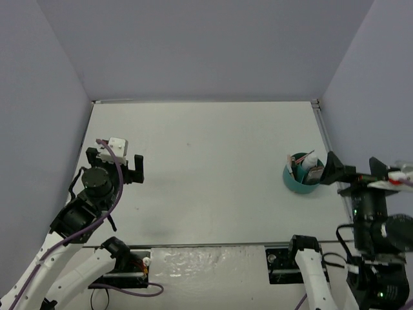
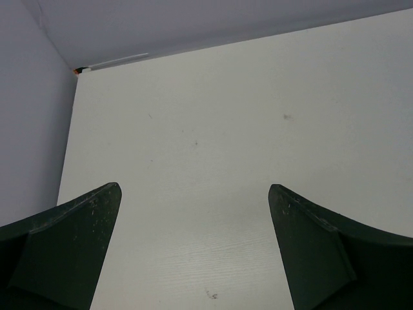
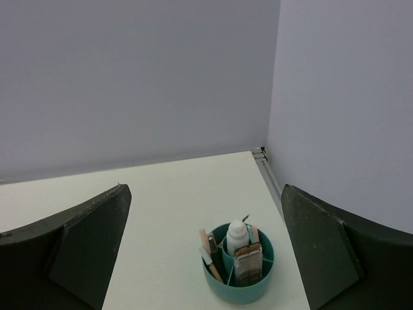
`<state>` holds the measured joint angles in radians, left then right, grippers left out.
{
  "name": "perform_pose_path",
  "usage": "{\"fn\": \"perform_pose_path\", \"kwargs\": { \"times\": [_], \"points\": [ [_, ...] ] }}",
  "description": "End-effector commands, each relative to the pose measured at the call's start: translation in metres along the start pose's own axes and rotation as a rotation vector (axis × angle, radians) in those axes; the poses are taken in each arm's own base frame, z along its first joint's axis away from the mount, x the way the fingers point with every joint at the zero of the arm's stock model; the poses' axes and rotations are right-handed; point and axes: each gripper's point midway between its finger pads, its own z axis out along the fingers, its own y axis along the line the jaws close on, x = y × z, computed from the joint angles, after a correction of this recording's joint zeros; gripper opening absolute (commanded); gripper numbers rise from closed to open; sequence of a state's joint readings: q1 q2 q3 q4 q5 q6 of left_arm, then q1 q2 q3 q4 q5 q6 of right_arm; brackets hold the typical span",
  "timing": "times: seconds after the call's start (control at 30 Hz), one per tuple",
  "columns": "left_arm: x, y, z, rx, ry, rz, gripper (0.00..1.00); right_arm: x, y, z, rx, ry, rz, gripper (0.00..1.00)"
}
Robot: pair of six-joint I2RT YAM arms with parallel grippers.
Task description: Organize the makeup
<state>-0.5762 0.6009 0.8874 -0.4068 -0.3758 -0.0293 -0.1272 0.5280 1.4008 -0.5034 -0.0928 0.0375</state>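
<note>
All the makeup [image 3: 240, 253] sat inside the round teal tub [image 1: 295, 184], which stood on the worktop [image 1: 213, 155] near the right edge. In the right wrist view the whitish bottle [image 3: 237, 237] stood upright in the tub's far compartment. A brown-pink palette [image 3: 248, 263] stood on edge in the compartment just in front of the bottle, & thin pink sticks [image 3: 209, 248] leaned in the tub's left compartment. If a 2nd palette stood behind the first one, I cannot tell. The right gripper [image 3: 205, 187] hung raised on the near-right side of the tub, not touching it, w/ the jaws wide apart. The left gripper [image 2: 193, 186] was well apart from the tub, far to its left over the worktop, jaws also spread wide.
</note>
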Motion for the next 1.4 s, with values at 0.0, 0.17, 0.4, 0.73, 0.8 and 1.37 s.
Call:
{"fn": "perform_pose_path", "kwargs": {
  "times": [0.0,0.17,0.4,0.73,0.8,1.37],
  "points": [
    [-0.043,0.023,-0.014,-0.093,-0.087,-0.11,0.97,-0.001,-0.02,-0.029,0.102,-0.103,0.065,1.0],
    [-0.047,0.028,-0.021,-0.105,-0.111,-0.127,0.97,0.009,-0.028,-0.073,0.096,-0.178,0.029,1.0],
    [-0.022,0.036,-0.021,-0.153,-0.063,-0.061,0.97,0.019,-0.039,-0.104,0.092,-0.212,0.034,1.0],
    [-0.002,0.042,-0.012,-0.217,-0.038,-0.021,0.97,0.026,-0.032,-0.105,0.0,-0.212,-0.036,1.0],
    [0.0,0.043,-0.01,-0.222,-0.032,-0.017,0.97,0.029,-0.033,-0.104,0.01,-0.204,-0.021,1.0],
    [0.017,0.04,0.005,-0.19,0.019,-0.068,0.97,0.036,-0.042,-0.095,0.063,-0.165,-0.013,1.0]
  ]
}}
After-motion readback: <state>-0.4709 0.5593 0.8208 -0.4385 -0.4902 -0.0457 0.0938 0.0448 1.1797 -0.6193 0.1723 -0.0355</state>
